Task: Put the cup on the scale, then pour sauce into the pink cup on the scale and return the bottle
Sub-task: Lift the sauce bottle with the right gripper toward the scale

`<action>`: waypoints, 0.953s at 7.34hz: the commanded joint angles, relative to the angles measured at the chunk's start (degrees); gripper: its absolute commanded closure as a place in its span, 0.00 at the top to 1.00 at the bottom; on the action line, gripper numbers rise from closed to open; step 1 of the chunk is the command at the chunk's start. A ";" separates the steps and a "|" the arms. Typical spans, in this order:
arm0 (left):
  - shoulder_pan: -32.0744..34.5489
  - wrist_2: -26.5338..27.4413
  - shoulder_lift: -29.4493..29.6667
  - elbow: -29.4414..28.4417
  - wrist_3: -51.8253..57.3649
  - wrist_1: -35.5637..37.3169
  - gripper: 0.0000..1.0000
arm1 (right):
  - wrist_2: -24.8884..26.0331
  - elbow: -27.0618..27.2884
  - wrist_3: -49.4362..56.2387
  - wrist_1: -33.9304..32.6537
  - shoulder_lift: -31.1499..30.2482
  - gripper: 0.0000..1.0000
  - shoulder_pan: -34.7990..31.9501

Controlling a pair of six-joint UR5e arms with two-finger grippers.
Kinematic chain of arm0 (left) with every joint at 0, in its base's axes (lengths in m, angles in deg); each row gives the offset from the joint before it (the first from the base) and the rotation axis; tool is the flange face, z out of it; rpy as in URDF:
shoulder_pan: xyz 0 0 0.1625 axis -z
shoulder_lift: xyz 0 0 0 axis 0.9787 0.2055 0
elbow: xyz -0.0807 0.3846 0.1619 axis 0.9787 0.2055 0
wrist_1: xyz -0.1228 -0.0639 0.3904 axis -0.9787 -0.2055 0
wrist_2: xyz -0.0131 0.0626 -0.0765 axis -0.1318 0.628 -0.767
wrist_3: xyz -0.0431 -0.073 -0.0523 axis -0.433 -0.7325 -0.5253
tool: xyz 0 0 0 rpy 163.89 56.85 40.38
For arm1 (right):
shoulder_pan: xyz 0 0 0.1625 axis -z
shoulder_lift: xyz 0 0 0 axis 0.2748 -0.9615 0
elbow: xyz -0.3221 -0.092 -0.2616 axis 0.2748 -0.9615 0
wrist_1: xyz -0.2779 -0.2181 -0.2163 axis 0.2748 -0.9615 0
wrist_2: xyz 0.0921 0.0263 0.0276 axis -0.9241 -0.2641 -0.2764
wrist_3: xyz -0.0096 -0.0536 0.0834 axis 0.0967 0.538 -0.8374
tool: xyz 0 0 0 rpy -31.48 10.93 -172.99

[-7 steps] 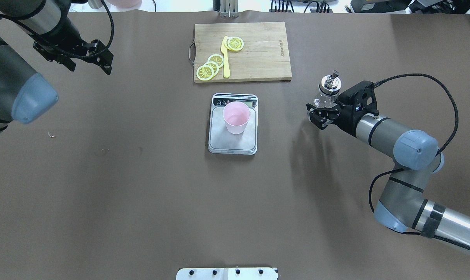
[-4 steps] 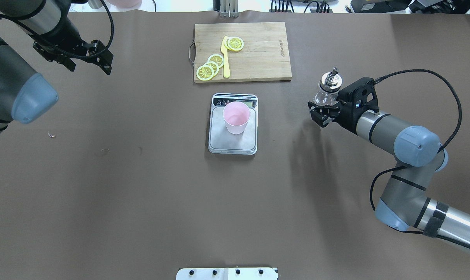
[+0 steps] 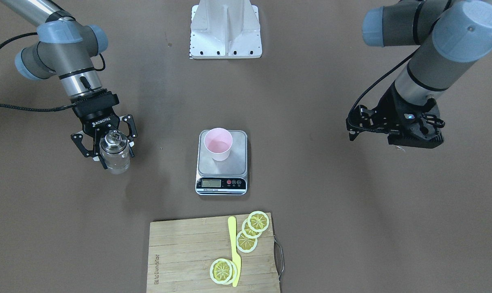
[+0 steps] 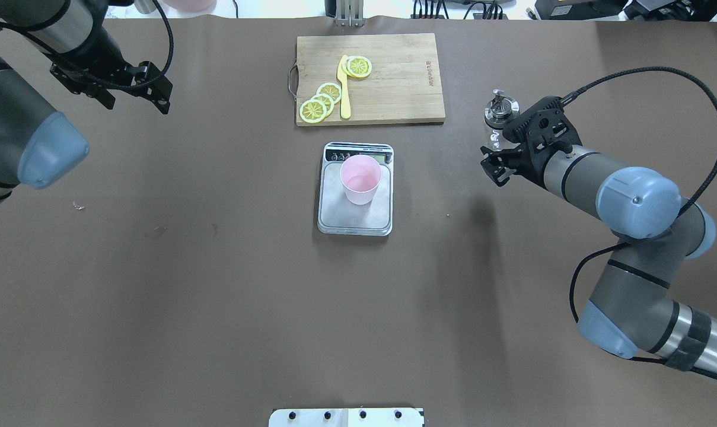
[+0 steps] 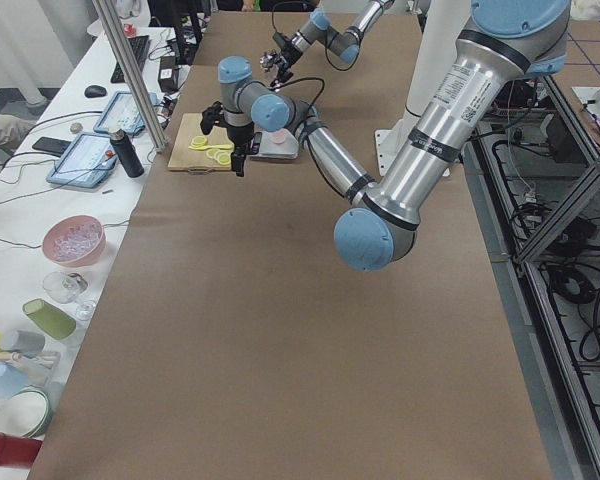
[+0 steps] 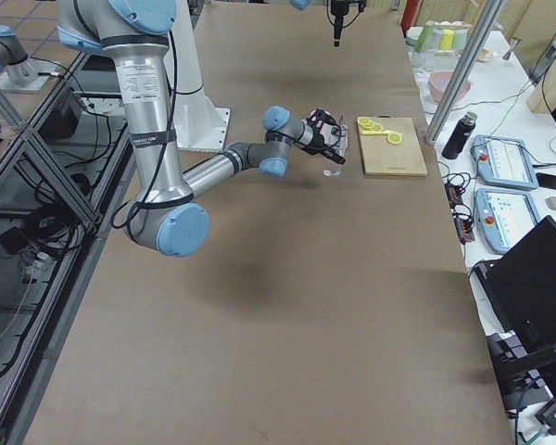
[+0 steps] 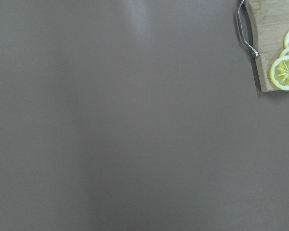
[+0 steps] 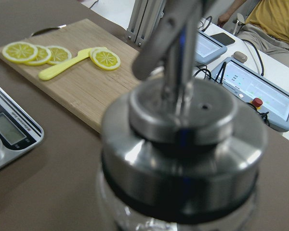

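Observation:
The pale-pink cup (image 4: 360, 178) (image 3: 218, 143) stands upright on the grey scale (image 4: 334, 210) (image 3: 221, 184) at the table's middle. My right gripper (image 4: 496, 145) (image 3: 116, 156) is shut on the clear glass bottle (image 4: 500, 111) (image 3: 114, 154) with a silver pourer cap. It holds the bottle upright, low over the table, right of the scale. The cap fills the right wrist view (image 8: 183, 144). My left gripper (image 4: 136, 98) (image 3: 394, 132) is open and empty, high over the table's far left. Its wrist view shows no fingers.
A wooden cutting board (image 4: 394, 77) (image 3: 189, 252) with lemon slices (image 4: 321, 101) and a yellow knife (image 4: 344, 89) lies beyond the scale. Its right end is close to the bottle. Side benches hold tablets, cups and bowls (image 5: 73, 240).
My right gripper has raised the bottle a little and turned it. The left arm, cup and scale have not moved.

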 commanded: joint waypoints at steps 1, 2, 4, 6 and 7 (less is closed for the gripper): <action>0.09 -0.24 -0.18 -0.02 0.14 -0.09 0.97 | 4.77 6.82 7.13 -14.91 0.21 0.00 0.91; 0.18 -0.42 -1.31 0.33 1.01 -0.53 0.97 | 5.23 7.81 8.64 -18.11 0.57 0.00 1.44; 2.10 -0.51 -4.21 0.42 8.55 -0.79 0.97 | 10.05 7.91 12.86 -25.40 3.36 0.00 3.72; 5.17 -0.60 -7.89 0.42 16.62 -0.97 0.97 | 14.43 7.91 12.87 -32.44 6.88 0.00 6.70; 6.32 -0.60 -9.57 0.34 20.23 -1.06 0.98 | 17.16 7.99 12.96 -34.12 7.07 0.00 8.20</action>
